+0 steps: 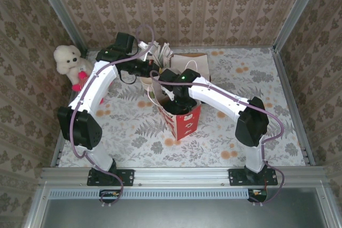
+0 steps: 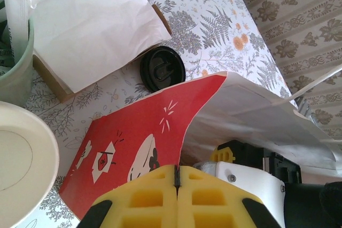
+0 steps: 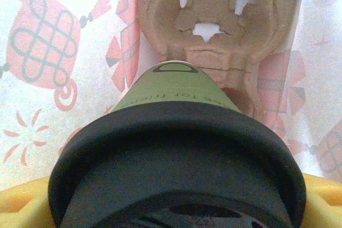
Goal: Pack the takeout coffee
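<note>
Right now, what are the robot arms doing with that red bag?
The right gripper is down inside the red paper bag, holding the green takeout coffee cup over a cardboard cup tray in the bag. The left gripper is shut right at the bag's rim, maybe steadying it. The cup isn't let go yet.

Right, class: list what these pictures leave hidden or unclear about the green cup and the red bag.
- Right wrist view: the dark green paper cup with its black lid hides whether its base sits in the brown pulp carrier.
- Same view: the bottom edge cuts off the yellow fingers of the right gripper; the lid covers their contact.
- Top view: the right arm blocks the red paper bag's mouth.
</note>
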Robot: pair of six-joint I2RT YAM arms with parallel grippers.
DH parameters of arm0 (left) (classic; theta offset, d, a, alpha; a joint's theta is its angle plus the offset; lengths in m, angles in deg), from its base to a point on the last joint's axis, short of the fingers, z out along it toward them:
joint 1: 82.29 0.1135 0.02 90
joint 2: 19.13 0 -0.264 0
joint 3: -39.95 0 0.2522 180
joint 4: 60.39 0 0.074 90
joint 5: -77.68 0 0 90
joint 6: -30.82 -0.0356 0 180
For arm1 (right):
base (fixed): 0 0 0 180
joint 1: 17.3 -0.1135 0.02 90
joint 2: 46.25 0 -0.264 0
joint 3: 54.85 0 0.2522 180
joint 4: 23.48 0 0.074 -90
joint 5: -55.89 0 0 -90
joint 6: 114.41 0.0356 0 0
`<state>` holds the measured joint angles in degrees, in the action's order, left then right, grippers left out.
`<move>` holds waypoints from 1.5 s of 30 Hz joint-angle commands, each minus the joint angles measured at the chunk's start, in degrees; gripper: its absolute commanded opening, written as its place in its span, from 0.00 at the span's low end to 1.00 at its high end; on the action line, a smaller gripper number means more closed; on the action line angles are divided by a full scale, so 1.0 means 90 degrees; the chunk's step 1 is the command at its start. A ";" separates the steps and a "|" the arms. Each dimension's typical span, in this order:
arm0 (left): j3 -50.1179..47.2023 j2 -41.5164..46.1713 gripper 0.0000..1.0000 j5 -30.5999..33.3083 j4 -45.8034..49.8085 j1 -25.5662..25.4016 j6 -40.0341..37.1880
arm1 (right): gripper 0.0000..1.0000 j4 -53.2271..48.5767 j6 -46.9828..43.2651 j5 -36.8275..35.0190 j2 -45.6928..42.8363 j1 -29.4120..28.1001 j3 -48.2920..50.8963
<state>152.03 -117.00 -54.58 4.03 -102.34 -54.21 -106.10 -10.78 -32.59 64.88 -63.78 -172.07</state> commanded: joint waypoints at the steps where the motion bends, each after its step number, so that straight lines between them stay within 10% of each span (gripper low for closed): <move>1: -0.0077 0.0117 0.00 0.0022 0.0015 0.0041 0.0060 | 0.49 -0.0123 -0.0010 -0.0198 0.0026 0.0005 0.0221; 45: -0.0117 0.0206 0.00 0.0065 -0.0140 0.0110 0.0121 | 0.48 -0.0860 0.0355 -0.0179 0.0227 -0.0042 -0.0210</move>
<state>151.84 -116.89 -54.34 3.83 -101.71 -54.14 -113.23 -8.13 -33.81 66.89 -63.95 -175.05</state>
